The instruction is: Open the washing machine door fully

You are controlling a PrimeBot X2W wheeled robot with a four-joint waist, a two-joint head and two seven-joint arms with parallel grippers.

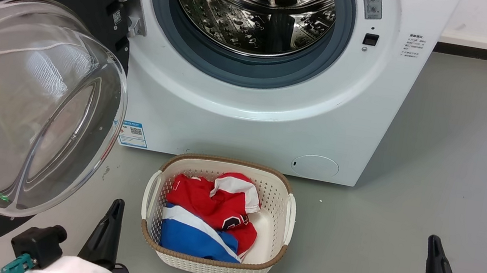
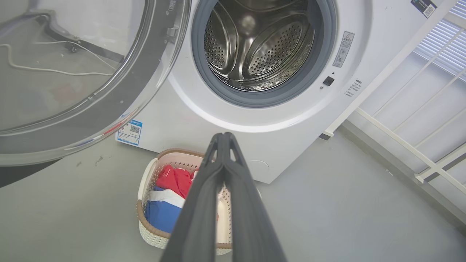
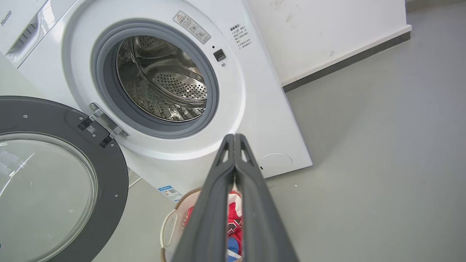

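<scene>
Left hand [image 2: 222, 137] and right hand [image 3: 234, 137] are sitting closed, empty. The washing machine door [image 1: 8, 109] is hanging wide open; task is looking complete.

We lose the left side of the washing machine door [image 1: 23, 106] past the head view's edge, and the top of the drum [image 1: 254, 6] past its upper edge. We cannot read the small print on the blue label [image 1: 133, 133]. In the right wrist view, the right gripper [image 3: 233, 137] covers much of the laundry basket [image 3: 168, 222], which the bottom edge also cuts
</scene>
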